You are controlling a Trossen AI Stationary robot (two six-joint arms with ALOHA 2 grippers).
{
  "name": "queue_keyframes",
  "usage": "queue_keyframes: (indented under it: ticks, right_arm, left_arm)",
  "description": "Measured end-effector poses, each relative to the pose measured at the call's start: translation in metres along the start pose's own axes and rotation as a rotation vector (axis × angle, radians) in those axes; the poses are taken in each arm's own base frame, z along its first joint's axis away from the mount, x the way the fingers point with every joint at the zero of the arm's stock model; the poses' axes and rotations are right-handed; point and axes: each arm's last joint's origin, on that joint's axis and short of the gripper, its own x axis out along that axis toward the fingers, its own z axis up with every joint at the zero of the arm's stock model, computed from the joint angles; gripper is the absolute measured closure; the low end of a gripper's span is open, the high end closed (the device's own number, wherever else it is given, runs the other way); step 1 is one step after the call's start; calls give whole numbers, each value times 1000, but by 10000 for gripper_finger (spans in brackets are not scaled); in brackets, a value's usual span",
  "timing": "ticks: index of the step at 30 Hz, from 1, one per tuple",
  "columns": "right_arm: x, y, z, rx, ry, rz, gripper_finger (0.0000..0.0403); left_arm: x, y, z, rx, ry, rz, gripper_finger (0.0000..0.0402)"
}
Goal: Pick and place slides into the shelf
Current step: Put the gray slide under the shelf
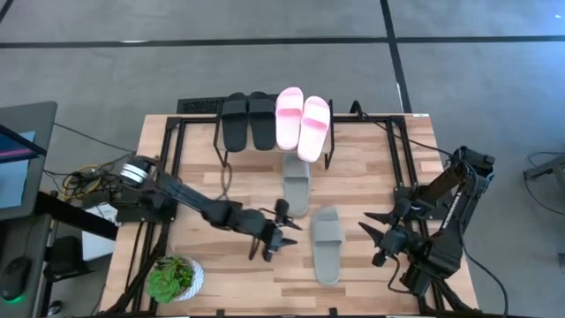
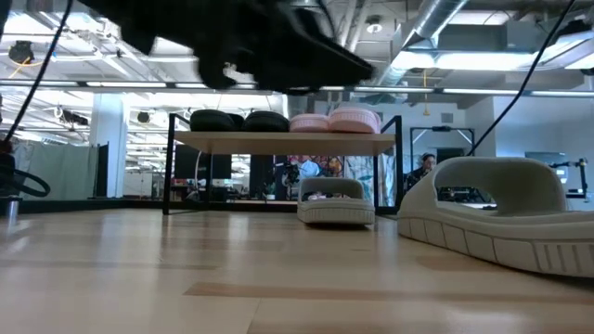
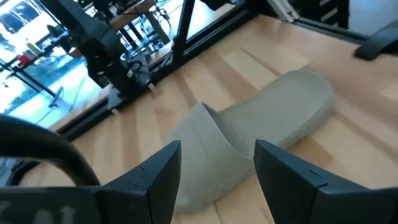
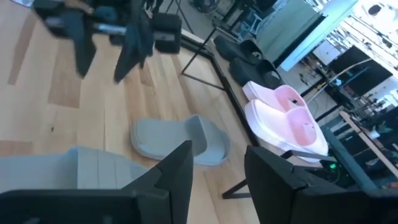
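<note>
The shelf [image 1: 353, 119] stands at the table's far middle. The black pair [image 1: 247, 119] and the pink pair [image 1: 303, 122] rest sole-down on its plank top. One grey-green slide [image 1: 297, 184] lies on the table at the shelf's near side, its far end under the plank. The other grey-green slide [image 1: 327, 243] lies flat nearer the front. My left gripper [image 1: 275, 237] is open just to that slide's left and above the table; the left wrist view [image 3: 217, 149] shows the slide [image 3: 261, 130] ahead of its fingers. My right gripper [image 1: 375, 237] is open to the slide's right.
A small potted plant [image 1: 175, 278] stands at the table's near left corner. Black frame rails [image 1: 168, 177] run along the table's left and right sides. Bare tabletop [image 1: 229, 185] lies between the shelf and my left arm.
</note>
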Motion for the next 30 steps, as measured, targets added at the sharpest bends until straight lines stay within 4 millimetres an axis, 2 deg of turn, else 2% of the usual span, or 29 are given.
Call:
queue_keyframes:
  ticks: [9,16,20,26,30]
  right_arm:
    - [1,3,-9,38,24,5,271]
    - [0,5,-17,40,19,9,270]
    - [-1,6,-25,51,21,9,272]
    - [-2,7,-29,70,27,16,276]
    - [-2,7,-29,70,28,14,276]
  left_arm:
    - [65,-7,9,46,128,-10,210]
    - [102,-17,12,100,287,32,210]
    - [111,-19,16,102,293,41,210]
    - [112,-15,20,70,317,141,210]
    - [112,-16,20,42,298,103,210]
